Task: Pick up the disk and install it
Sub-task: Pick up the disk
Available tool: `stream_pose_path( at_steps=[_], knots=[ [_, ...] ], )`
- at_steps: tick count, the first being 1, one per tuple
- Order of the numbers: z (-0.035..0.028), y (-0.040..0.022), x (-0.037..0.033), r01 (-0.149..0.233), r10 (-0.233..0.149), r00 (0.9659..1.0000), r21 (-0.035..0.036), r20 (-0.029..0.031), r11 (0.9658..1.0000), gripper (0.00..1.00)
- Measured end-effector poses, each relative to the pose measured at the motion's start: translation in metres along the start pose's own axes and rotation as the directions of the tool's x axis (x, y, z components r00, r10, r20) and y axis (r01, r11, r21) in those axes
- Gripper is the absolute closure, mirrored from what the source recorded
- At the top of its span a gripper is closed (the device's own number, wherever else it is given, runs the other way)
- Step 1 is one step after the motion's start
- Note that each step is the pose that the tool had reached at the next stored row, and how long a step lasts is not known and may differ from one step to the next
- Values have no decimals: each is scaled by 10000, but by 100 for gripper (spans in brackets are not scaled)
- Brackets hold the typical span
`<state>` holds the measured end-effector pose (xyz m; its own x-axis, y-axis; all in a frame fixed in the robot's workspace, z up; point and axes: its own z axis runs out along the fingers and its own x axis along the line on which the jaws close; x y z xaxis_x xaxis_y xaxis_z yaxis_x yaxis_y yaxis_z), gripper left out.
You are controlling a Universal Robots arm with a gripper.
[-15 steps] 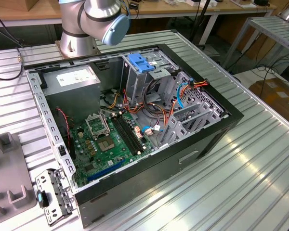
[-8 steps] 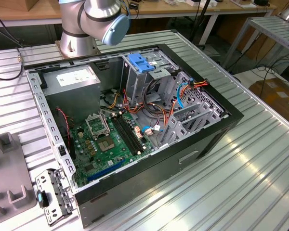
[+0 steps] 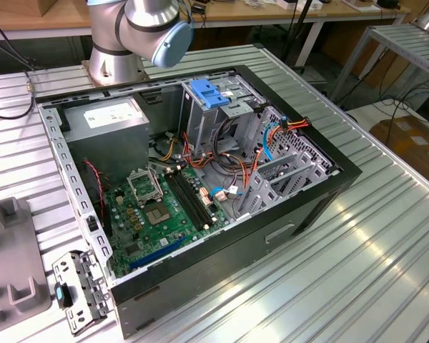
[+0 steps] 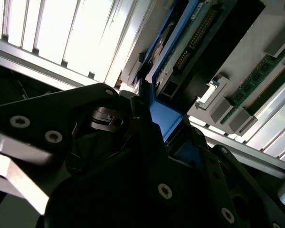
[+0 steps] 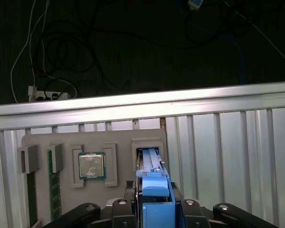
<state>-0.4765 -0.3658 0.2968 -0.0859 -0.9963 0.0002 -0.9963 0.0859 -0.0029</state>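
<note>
In both wrist views my gripper (image 5: 155,205) is shut on the blue plastic frame of the disk (image 5: 150,159). The disk stands on edge in a slot of the grey holder tray (image 5: 123,137). Whether its lower end still rests in the slot I cannot tell. In the second wrist view the gripper (image 4: 156,121) clamps the blue frame, and the disk (image 4: 190,42) shows its circuit-board side and black body stretching away from the fingers. The open computer case (image 3: 300,207) lies on the table in the exterior view, with its drive cage (image 3: 222,118) at the back.
A blue bracket (image 3: 207,94) sits on top of the drive cage, beside a grey metal box (image 3: 107,132). The holder tray (image 3: 7,243) lies at the exterior view's left. It also holds a processor (image 5: 91,166) and memory sticks (image 5: 52,190). The table's edge rail (image 5: 142,107) runs just past the tray.
</note>
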Motion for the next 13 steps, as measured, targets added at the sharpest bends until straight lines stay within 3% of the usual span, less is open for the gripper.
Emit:
stream_pose_path(
  at_steps=[13],
  knots=[
    [0,0,0,151,-151,9999,1,-1,9999,63]
  ],
)
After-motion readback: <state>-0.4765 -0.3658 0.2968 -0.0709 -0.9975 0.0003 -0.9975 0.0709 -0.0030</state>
